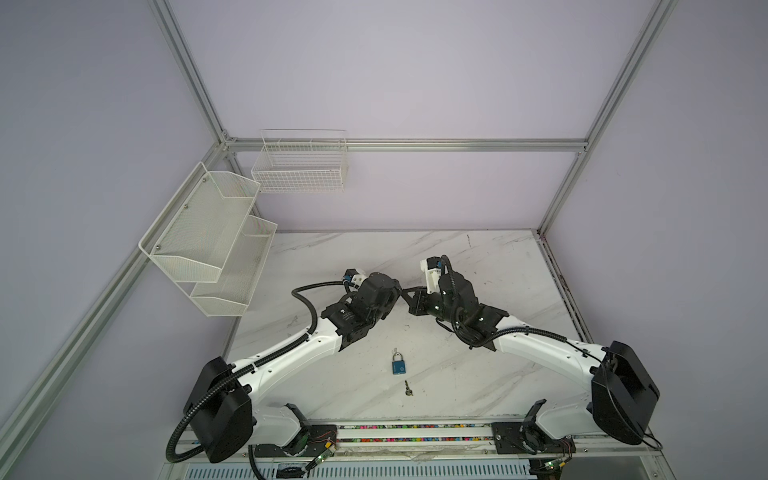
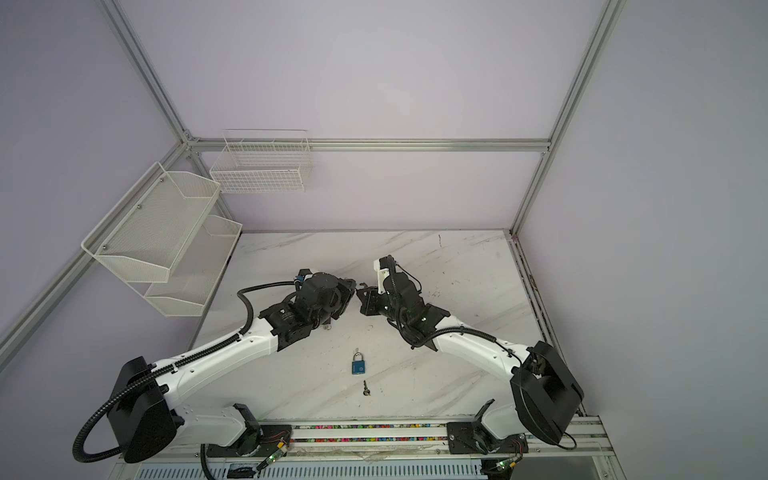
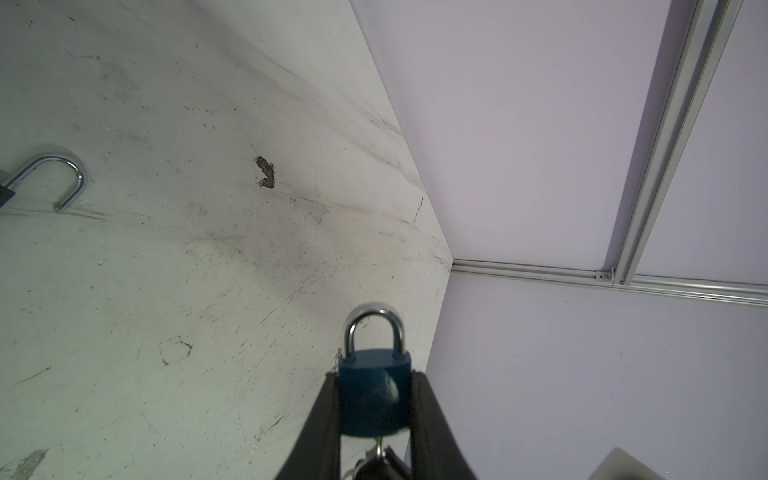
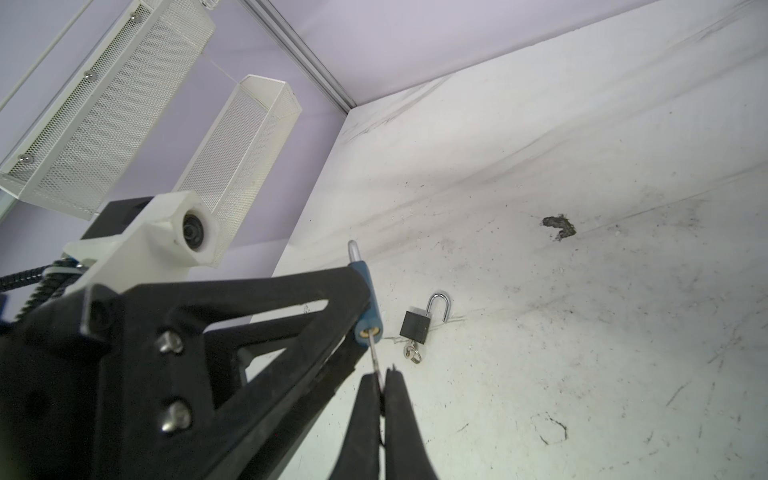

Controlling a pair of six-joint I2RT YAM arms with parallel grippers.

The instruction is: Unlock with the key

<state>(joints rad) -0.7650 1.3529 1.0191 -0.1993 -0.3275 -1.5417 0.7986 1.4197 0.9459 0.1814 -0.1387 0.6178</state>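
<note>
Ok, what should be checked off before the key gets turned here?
1. Left hand clamped on the blue padlock: ok.
2. Right hand shut on the key: ok.
3. Key in the keyhole: ok; fully seated, cannot tell.
4. Shackle closed, nothing around it: ok.
5. Black padlock lying apart on the table: ok.

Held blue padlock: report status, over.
Left tool clamped on held blue padlock, shackle shut. Right tool shut on key, blade in keyhole. Nothing between them; open black padlock lies on table, clear.
</note>
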